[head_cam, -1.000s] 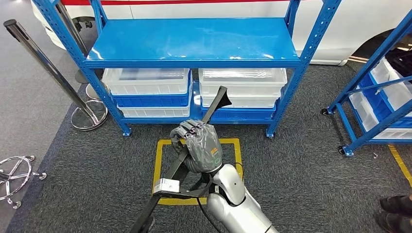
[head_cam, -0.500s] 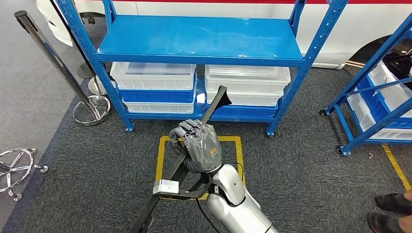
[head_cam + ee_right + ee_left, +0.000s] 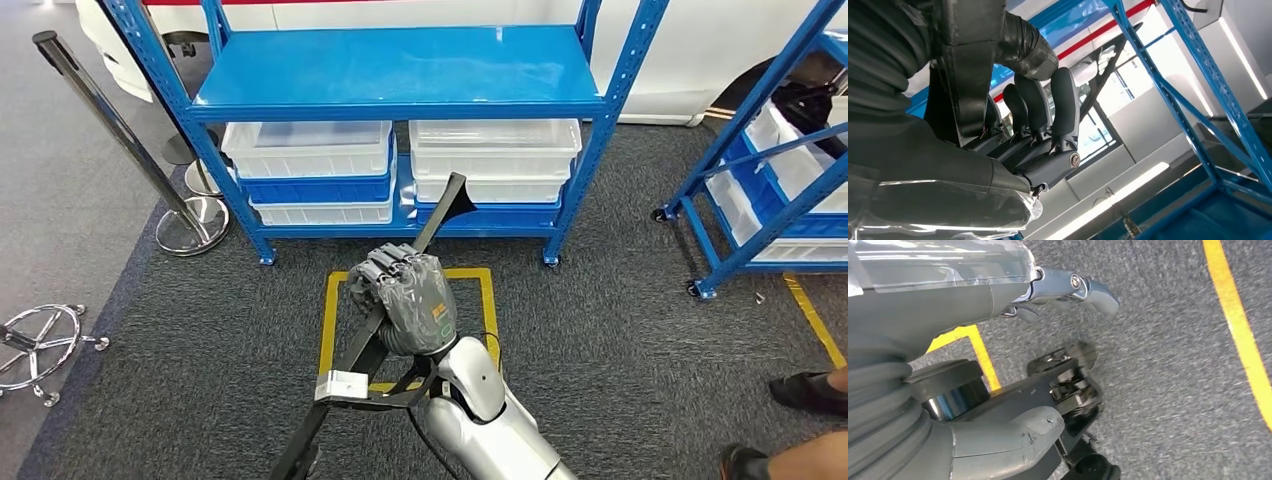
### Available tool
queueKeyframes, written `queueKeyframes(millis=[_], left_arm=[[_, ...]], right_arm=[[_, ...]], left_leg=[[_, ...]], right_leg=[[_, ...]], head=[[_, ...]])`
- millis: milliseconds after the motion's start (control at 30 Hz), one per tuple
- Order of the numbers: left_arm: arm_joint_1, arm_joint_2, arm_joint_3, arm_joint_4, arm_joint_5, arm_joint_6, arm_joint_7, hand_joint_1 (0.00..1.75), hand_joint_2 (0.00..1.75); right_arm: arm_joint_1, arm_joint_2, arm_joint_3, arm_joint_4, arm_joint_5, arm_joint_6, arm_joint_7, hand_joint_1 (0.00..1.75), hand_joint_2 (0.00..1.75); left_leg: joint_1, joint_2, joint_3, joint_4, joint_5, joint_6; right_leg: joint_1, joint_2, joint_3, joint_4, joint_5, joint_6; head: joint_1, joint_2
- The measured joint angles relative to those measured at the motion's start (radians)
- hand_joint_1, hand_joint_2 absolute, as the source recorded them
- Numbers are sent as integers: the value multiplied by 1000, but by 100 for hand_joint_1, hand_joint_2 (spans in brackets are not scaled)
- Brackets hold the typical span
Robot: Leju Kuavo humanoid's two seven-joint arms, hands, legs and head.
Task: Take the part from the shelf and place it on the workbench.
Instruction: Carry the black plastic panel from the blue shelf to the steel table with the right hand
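Note:
The part is a long black bar with a flared top end and a silver block low on its frame. It stands slanted in front of me over the grey carpet. My right hand grips it around the middle, and in the right wrist view the dark fingers curl round the black part. My left hand hangs above the carpet with its fingers stretched out and nothing in them. The blue shelf stands ahead, its upper board bare.
Two stacks of white and blue bins sit on the shelf's lower level. A yellow floor square lies under the hand. A chrome stanchion and a chair base are at left, a second blue rack at right. A person's shoes are at the lower right.
The whole picture has shifted, so the camera has moved relative to the shelf. My right hand holds the part the same way. The person's shoes have moved.

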State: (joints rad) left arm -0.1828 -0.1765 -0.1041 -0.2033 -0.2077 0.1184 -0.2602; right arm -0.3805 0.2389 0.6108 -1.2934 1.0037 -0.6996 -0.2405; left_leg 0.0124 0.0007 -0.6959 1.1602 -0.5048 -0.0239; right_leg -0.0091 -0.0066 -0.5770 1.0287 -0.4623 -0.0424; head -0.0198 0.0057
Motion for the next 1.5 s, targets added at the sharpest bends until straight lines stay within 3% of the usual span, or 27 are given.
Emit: queueKeyframes(millis=[33, 67, 100, 133, 200, 267, 333, 400, 433, 533, 567, 600, 633, 733, 800, 867, 933, 1000, 1067, 1100, 1133, 1200, 1267, 1300, 1400, 1433, 1500], left_arm=[[-1, 0, 0, 0, 0, 0, 0, 0, 175], [-1, 0, 0, 0, -1, 0, 0, 0, 175], [-1, 0, 0, 0, -1, 0, 0, 0, 175], [-1, 0, 0, 0, 0, 1, 1, 0, 175], [-4, 0, 0, 0, 1, 1, 1, 0, 175], [-10, 0, 1, 0, 3, 1, 0, 0, 175], [-13, 0, 4, 0, 5, 1, 0, 0, 175], [-13, -2, 6, 0, 5, 1, 0, 0, 175], [-13, -3, 6, 0, 5, 2, 0, 0, 175], [-14, -5, 7, 0, 1, 2, 0, 0, 175], [-13, -5, 7, 0, 0, 2, 0, 0, 175], [-13, -5, 7, 0, -1, 2, 0, 0, 175], [-12, -5, 7, 0, -2, 2, 0, 0, 175], [-13, -5, 7, 0, -4, 2, 0, 0, 175], [-14, -5, 7, 0, -6, 2, 0, 0, 175], [-15, -5, 7, 0, -8, 2, 0, 0, 175], [-15, -5, 8, 0, -9, 2, 0, 0, 175], [-14, -5, 8, 0, -10, 2, 0, 0, 175], [-14, -5, 8, 0, -10, 2, 0, 0, 175], [-14, -5, 8, 0, -10, 2, 0, 0, 175], [-14, -5, 8, 0, -10, 2, 0, 0, 175], [-15, -5, 8, 0, -10, 2, 0, 0, 175], [-19, -5, 8, 0, -10, 2, 0, 0, 175], [-20, -5, 8, 0, -10, 2, 0, 0, 175], [-21, -5, 9, 0, -11, 2, 0, 0, 175], [-21, -5, 9, 0, -11, 2, 0, 0, 175], [-23, -6, 9, 0, -11, 2, 0, 0, 175]], right_arm=[[-2, 0, 2, 1, -1, 0, 0, 141, 175], [-2, 0, 3, 2, -1, 0, 0, 141, 175], [-2, 0, 4, 4, -1, 0, 0, 141, 175], [-2, 0, 4, 6, -2, 0, 0, 141, 175], [-5, 0, 7, 8, -3, 0, 1, 141, 175], [-12, 0, 12, 9, -7, 0, 4, 141, 175], [-19, 0, 18, 10, -12, 0, 7, 141, 175], [-24, 0, 24, 12, -14, 0, 12, 141, 175], [-25, -1, 26, 13, -14, 0, 14, 141, 175], [-26, -3, 29, 14, -14, 0, 17, 141, 175], [-25, -4, 29, 14, -14, 0, 17, 141, 175], [-24, -6, 29, 15, -14, 0, 18, 141, 175], [-24, -7, 29, 15, -13, 0, 18, 141, 175], [-25, -8, 30, 15, -12, 0, 18, 141, 175], [-26, -8, 31, 14, -11, 0, 18, 141, 175], [-27, -8, 33, 14, -11, 0, 18, 141, 175], [-28, -8, 34, 14, -10, 0, 19, 141, 175], [-29, -8, 34, 14, -10, 0, 19, 141, 175], [-28, -8, 35, 14, -10, 0, 20, 141, 175], [-28, -8, 35, 14, -10, 0, 20, 141, 175], [-27, -8, 35, 14, -10, 0, 20, 141, 175], [-27, -8, 35, 14, -10, 0, 20, 141, 175], [-28, -7, 35, 14, -9, 0, 21, 141, 175], [-29, -6, 35, 14, -8, 0, 21, 141, 175], [-32, -5, 37, 14, -8, 0, 21, 141, 175], [-32, -5, 37, 14, -7, 0, 21, 141, 175], [-32, -6, 37, 14, -7, 0, 21, 141, 175]], left_leg=[[1, 0, -17, 64, -40, -3], [1, 0, -24, 112, -61, -6], [1, 0, -16, 131, -61, -7], [1, 0, 10, 113, -44, -6], [0, 0, 103, -9, -3, 2], [-5, -1, 178, -126, 3, 13], [-12, -2, 191, -160, 2, 23], [-8, 0, 183, -170, 21, 36], [-5, 2, 178, -175, 33, 45], [-3, 6, 146, -174, 62, 56], [-4, 7, 131, -170, 70, 55], [-4, 7, 117, -164, 76, 54], [-4, 7, 103, -159, 82, 53], [-4, 6, 72, -140, 95, 42], [-5, 6, 63, -134, 104, 30], [-5, 6, 59, -135, 115, 17], [-3, 5, 47, -118, 95, 5], [0, 4, 14, -32, 14, -5], [0, 4, -21, 95, -67, -12], [0, 4, -23, 133, -80, -13], [0, 4, -9, 140, -74, -12], [-1, 4, 77, 45, -27, -6], [-5, 3, 172, -93, -13, 6], [-8, 3, 197, -135, -15, 12], [-12, 4, 199, -166, -2, 31], [-9, 6, 195, -171, 10, 40], [-4, 9, 178, -179, 35, 53]], right_leg=[[1, 0, -12, 1, 9, -2], [2, -1, -24, 2, 17, -2], [3, -1, -37, 3, 25, -2], [3, -1, -48, 5, 33, -1], [4, -1, -69, 10, 48, 4], [5, -1, -81, 12, 61, 13], [4, -1, -84, 10, 76, 25], [5, 1, -89, 11, 77, 38], [5, 3, -98, 28, 56, 43], [2, 6, -151, 187, -70, 52], [1, 6, -164, 242, -96, 54], [0, 6, -164, 272, -104, 55], [-1, 6, -145, 264, -94, 56], [-2, 6, -17, 90, -47, 50], [3, 7, 19, 26, -43, 41], [6, 7, 12, 22, -32, 30], [2, 4, 2, 14, -16, 15], [1, 1, -18, 10, 4, 3], [3, 1, -46, 11, 23, -2], [4, 1, -61, 12, 33, -2], [5, 1, -74, 14, 42, -1], [6, 1, -96, 18, 58, 3], [8, 1, -107, 20, 72, 11], [7, 0, -109, 19, 79, 16], [5, -1, -109, 10, 99, 35], [5, 1, -114, 18, 87, 41], [3, 4, -140, 87, 11, 49]], head=[[0, 0], [0, 0], [0, 0], [0, 0], [0, 0], [0, 0], [0, 0], [0, 0], [0, 0], [1, 0], [1, 0], [1, 0], [1, 0], [1, 0], [1, 0], [1, 0], [0, 0], [0, 0], [0, 0], [0, 0], [0, 0], [0, 0], [0, 0], [0, 0], [0, 0], [1, 0], [1, 0]])
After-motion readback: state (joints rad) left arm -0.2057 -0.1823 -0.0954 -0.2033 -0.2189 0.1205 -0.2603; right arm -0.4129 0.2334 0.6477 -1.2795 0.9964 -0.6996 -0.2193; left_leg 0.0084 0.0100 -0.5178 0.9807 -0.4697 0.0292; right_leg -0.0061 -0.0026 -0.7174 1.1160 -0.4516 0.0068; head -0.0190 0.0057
